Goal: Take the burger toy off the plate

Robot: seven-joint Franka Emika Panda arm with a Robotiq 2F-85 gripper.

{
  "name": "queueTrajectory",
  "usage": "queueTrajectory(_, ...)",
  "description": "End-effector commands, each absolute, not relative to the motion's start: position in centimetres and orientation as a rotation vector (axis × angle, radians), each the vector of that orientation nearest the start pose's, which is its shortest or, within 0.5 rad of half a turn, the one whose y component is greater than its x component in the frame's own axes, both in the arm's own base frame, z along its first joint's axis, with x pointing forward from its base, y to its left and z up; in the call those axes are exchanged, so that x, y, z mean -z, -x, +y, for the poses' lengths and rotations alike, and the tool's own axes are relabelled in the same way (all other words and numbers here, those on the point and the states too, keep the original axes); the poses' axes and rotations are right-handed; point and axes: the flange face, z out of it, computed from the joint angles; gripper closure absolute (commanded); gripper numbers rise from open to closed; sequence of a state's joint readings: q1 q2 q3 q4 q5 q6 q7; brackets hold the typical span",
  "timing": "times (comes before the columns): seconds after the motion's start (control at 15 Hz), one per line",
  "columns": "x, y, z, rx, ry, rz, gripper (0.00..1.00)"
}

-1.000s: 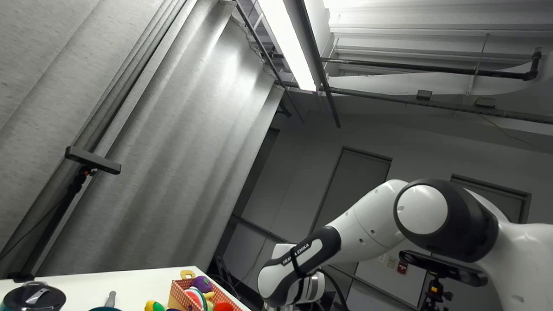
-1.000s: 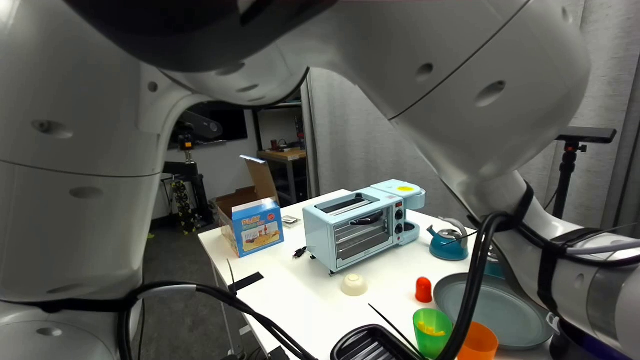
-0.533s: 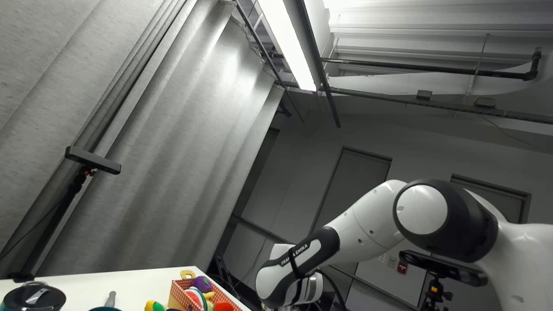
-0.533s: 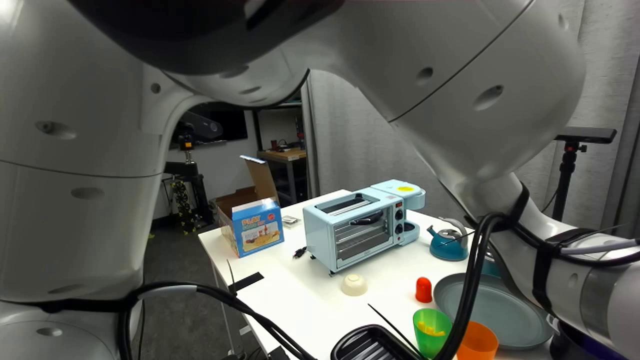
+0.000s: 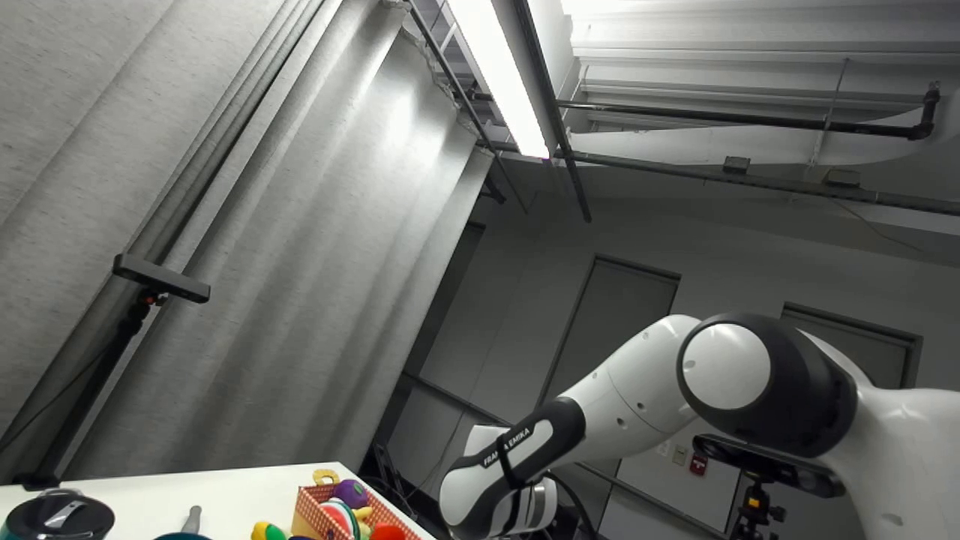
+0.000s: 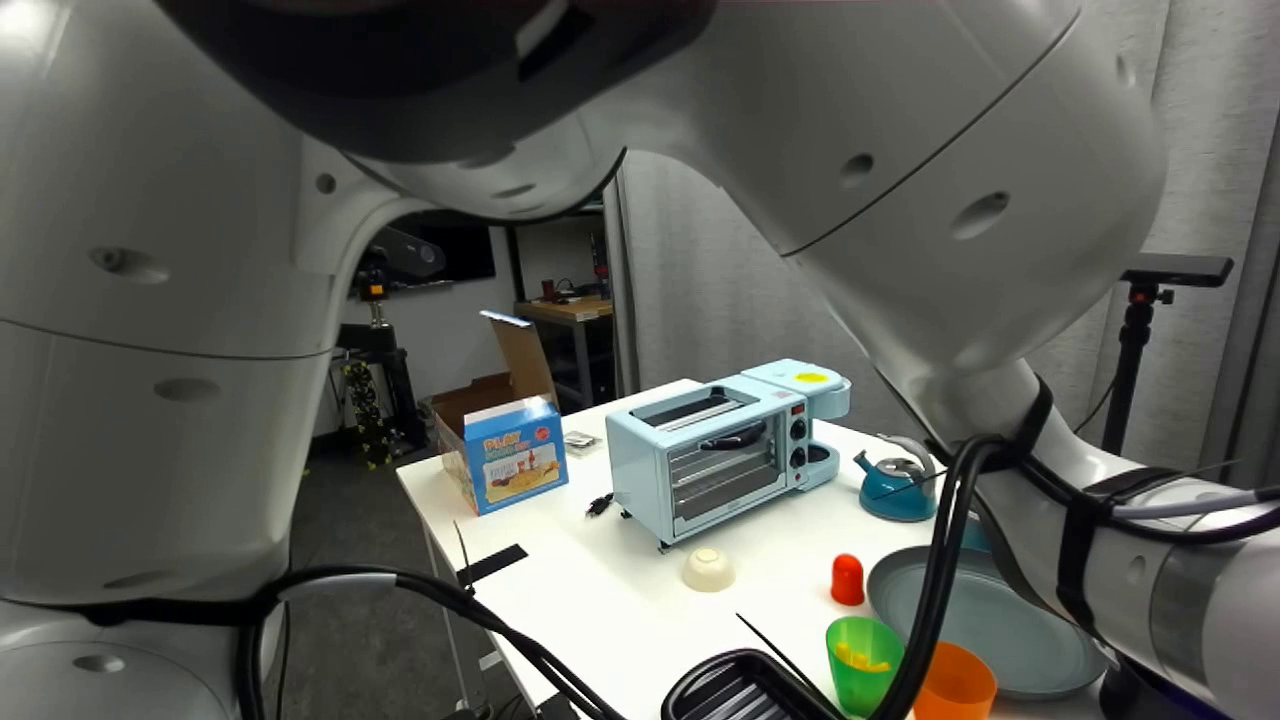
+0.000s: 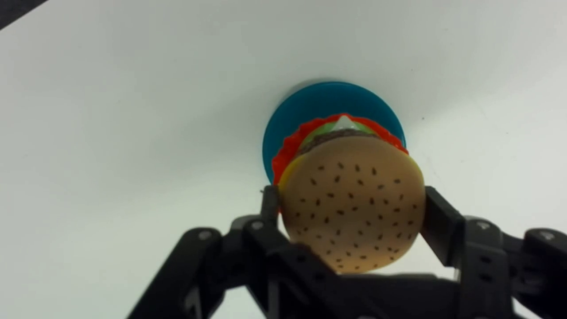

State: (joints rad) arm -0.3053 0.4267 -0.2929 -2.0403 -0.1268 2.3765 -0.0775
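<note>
The burger toy (image 7: 354, 204) has a tan seeded bun on top, with red, green, brown and yellow layers under it. It is in the wrist view, between the two black fingers (image 7: 443, 226) of my gripper (image 7: 350, 192). Both fingers touch the bun's sides, so the gripper is shut on it. The round teal plate (image 7: 319, 99) shows behind and beyond the burger on the white table; its near part is hidden. I cannot tell whether the burger's underside touches the plate. In both exterior views the gripper and burger are out of view.
The white table (image 6: 640, 610) bears a pale blue toaster oven (image 6: 690, 460), a teal kettle (image 6: 900, 490), a grey plate (image 6: 1000, 630), a green cup (image 6: 855, 690), an orange cup (image 6: 955, 690) and a black pan (image 6: 740, 690). A red-checked basket (image 5: 311, 514) holds toy food at the table's edge.
The arm has shifted slightly: its wrist end moves a little left and down in an exterior view. The objects on the table have not moved.
</note>
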Motion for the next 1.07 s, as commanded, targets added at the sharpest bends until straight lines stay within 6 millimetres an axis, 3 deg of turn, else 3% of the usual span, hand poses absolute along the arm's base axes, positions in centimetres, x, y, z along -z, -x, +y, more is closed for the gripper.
queueTrajectory(0.0, -22.8, -48.7, -33.4, -0.225, 3.238, 0.659, 0.49)
queueTrajectory(0.67, -21.8, -48.4, -33.4, -0.26, 3.227, 0.668, 0.49)
queueTrajectory(0.73, -21.7, -48.4, -33.4, -0.264, 3.226, 0.669, 0.09)
queueTrajectory(0.87, -21.6, -48.4, -33.4, -0.27, 3.225, 0.667, 0.0)
queueTrajectory(1.0, -21.6, -48.4, -33.3, -0.273, 3.225, 0.667, 0.0)
